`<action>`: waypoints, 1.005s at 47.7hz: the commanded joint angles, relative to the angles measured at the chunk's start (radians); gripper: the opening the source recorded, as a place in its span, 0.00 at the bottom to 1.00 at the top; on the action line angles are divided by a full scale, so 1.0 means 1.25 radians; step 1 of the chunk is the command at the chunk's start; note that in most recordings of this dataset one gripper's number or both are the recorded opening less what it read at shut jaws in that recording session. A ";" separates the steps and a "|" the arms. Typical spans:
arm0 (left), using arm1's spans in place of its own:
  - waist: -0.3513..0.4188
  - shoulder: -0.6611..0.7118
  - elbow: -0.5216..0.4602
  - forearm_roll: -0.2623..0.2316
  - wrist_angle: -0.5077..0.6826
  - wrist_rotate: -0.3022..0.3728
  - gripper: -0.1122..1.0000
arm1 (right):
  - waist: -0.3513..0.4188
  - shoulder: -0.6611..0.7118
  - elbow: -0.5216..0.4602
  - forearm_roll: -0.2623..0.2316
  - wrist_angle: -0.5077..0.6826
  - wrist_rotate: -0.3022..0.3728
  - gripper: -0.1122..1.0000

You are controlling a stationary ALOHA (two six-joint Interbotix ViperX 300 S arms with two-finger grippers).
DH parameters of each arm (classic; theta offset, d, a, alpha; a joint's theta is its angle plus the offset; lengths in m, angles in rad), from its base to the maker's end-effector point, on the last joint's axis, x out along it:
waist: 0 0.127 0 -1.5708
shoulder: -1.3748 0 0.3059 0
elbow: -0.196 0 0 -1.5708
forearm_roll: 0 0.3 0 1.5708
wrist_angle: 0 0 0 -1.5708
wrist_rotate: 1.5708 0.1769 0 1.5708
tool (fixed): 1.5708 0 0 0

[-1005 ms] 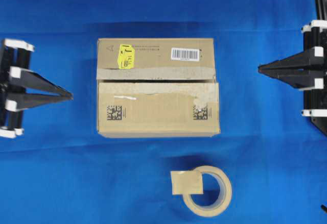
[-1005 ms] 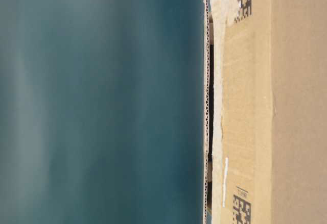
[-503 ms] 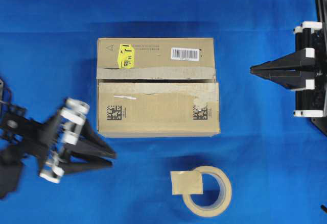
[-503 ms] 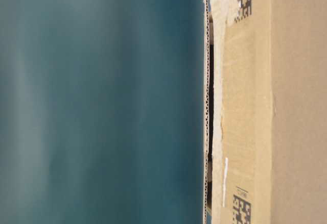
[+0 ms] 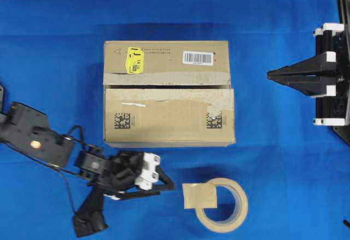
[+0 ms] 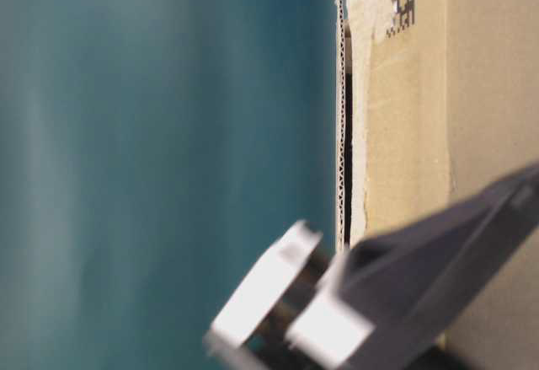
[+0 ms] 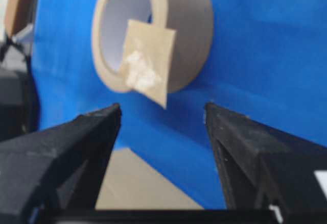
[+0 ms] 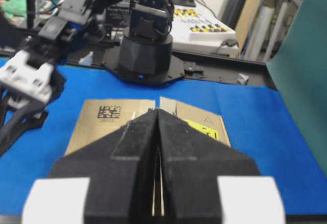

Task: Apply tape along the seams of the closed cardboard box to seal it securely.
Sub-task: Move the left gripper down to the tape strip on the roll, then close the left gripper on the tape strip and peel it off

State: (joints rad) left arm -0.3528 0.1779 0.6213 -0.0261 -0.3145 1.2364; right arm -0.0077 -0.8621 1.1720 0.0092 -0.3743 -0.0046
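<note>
The tabletop (image 5: pixel 54 43) is covered in bright blue. The cardboard box (image 5: pixel 169 122) is brown, with a yellow sticker (image 5: pixel 134 60), a white barcode label (image 5: pixel 198 58) with black lines, and two black square codes (image 5: pixel 122 121). The seams (image 5: pixel 164 86) are seen as a dark line edged in pale paper. The tape (image 5: pixel 199 195) is shiny tan. The tape roll (image 5: pixel 232 218) is cream. Both claws are black with white parts.
</note>
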 commanded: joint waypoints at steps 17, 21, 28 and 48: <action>0.026 0.075 -0.102 -0.005 0.001 0.040 0.65 | 0.000 0.000 -0.021 -0.004 0.037 -0.001 0.09; 0.026 0.081 -0.112 -0.006 0.001 0.039 0.65 | 0.000 0.001 -0.021 -0.004 0.042 -0.001 0.09; 0.025 0.090 -0.120 -0.006 0.001 0.040 0.65 | 0.000 0.000 -0.021 -0.004 0.042 -0.001 0.09; 0.011 0.092 -0.128 -0.006 0.023 0.032 0.18 | 0.000 0.000 -0.021 -0.004 0.043 -0.001 0.09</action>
State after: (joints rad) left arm -0.3375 0.3083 0.4832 -0.0307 -0.2915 1.2793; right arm -0.0077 -0.8621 1.1704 0.0077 -0.3160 -0.0046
